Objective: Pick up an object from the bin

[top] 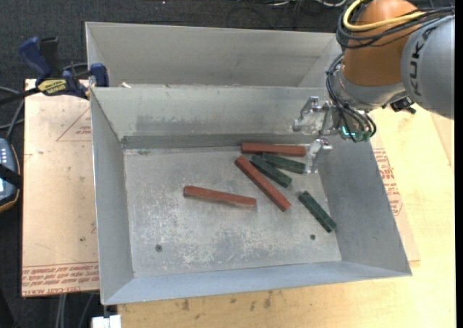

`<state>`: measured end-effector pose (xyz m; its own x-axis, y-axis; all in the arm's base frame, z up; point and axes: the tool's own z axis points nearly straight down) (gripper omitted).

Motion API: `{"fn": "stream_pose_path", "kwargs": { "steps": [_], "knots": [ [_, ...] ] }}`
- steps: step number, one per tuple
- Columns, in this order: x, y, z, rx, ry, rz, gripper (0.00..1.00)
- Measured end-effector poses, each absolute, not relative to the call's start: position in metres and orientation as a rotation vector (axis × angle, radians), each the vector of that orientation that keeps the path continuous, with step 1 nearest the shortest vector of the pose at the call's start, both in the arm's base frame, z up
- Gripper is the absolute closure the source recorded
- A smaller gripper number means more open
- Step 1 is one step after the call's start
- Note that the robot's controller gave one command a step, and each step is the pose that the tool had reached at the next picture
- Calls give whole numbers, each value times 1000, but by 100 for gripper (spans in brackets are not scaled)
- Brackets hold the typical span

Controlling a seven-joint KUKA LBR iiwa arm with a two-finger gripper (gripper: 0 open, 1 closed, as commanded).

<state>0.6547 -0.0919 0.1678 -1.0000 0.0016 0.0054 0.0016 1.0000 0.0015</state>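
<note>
My gripper [313, 133] hangs at the bin's back right, just above the floor, open with nothing between its fingers. One fingertip [314, 164] comes down beside the right ends of a red-brown stick [273, 149] and a dark green stick [283, 163] lying under it. A second dark green stick [270, 172] crosses there, and a longer red-brown stick [262, 183] runs diagonally just left of them. Another dark green stick [317, 211] lies alone in front of the gripper.
A further red-brown stick [219, 196] lies by itself near the middle of the bin floor. The sloping right wall rises close to the gripper, under the arm's orange cover and cables.
</note>
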Motion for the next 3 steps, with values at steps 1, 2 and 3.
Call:
{"fn": "stream_pose_path", "kwargs": {
  "steps": [1, 2, 3],
  "knots": [
    [657, -92, 173, -1, -3144, -1, 0],
    [655, -81, 82, 132, -3163, 7, 100],
    [652, -80, 81, 132, -3145, 1, 0]
  ]
}}
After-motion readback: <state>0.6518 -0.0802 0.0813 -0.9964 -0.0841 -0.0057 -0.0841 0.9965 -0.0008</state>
